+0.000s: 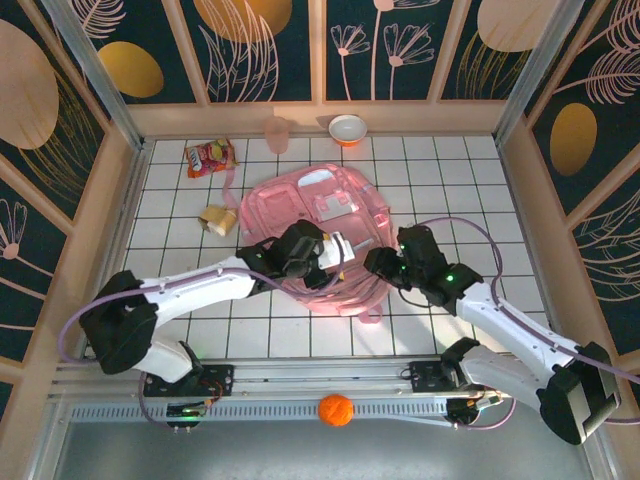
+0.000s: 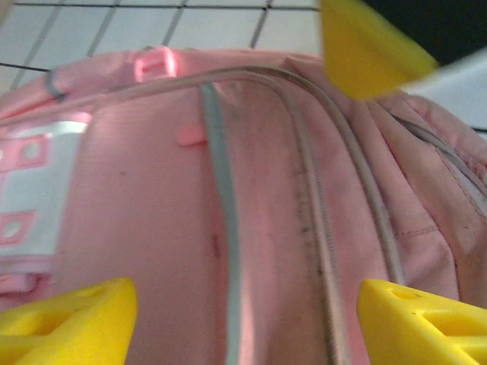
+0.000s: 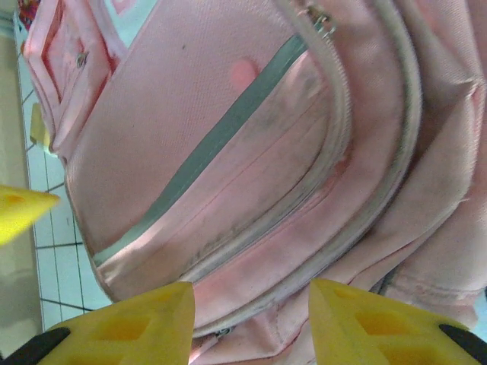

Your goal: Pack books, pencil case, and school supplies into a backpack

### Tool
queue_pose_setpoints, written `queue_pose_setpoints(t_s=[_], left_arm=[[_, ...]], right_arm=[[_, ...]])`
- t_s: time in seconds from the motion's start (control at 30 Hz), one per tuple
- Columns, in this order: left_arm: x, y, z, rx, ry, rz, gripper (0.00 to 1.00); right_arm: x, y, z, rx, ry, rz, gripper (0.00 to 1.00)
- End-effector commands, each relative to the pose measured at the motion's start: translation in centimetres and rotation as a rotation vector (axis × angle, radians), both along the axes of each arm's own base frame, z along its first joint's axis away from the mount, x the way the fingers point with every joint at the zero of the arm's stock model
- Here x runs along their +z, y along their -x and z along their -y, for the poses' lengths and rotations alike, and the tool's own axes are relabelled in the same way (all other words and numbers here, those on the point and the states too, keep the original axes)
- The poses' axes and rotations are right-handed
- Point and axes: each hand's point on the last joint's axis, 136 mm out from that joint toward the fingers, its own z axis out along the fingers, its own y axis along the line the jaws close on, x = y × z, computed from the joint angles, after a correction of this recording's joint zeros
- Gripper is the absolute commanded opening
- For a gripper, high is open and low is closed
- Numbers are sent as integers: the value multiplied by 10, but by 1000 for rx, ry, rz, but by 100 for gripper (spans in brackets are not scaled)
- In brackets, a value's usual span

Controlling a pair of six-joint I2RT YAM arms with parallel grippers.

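The big pink backpack lies flat mid-table, its zips running closed across the pockets. My left gripper hovers over the bag's near side, open, with only pink fabric and a grey zip under the wide gap. My right gripper is at the bag's near right edge; its yellow fingers hover part open over the zipped rim. A tan-yellow block of the school supplies rests on the tiles left of the bag. Books and pencil case are out of view.
A red-orange snack packet lies at the back left. A pink cup and a white-and-orange bowl stand by the back wall. An orange ball sits on the rail between the arm bases. Walls enclose three sides.
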Motion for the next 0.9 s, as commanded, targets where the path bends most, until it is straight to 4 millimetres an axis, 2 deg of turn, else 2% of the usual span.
queue_pose_setpoints(t_s=[0.0, 0.13, 0.23, 0.33, 0.37, 0.43, 0.5, 0.57, 0.73, 0.8, 0.87], left_arm=[[-10, 4, 8, -18, -61, -27, 78], [-19, -5, 16, 45, -63, -26, 79], [-28, -22, 13, 137, -92, 1, 78], [-36, -35, 7, 211, -117, 35, 72], [-37, -35, 7, 212, -120, 36, 68], [-36, -38, 6, 234, -114, 45, 51], [-34, -39, 4, 246, -102, 51, 25], [-15, -40, 5, 271, -38, 70, 0], [55, -35, 7, 290, 217, 76, 0], [82, -37, 5, 302, 328, 49, 0], [97, -40, 2, 302, 394, 17, 0]], right_arm=[[-6, 4, 11, -2, 7, -19, 44], [-14, 8, 17, -1, 24, -40, 44], [-16, 9, 17, 1, 28, -45, 44], [-15, 10, 17, 5, 26, -39, 44], [-15, 9, 17, 8, 26, -35, 44], [-12, 9, 17, 15, 27, -24, 44], [-7, 8, 17, 23, 27, 0, 44], [1, 8, 18, 25, 30, 32, 44], [31, 2, 21, 35, 30, 147, 44], [44, 2, 15, 66, -1, 195, 44], [54, 4, 3, 112, -42, 233, 44]])
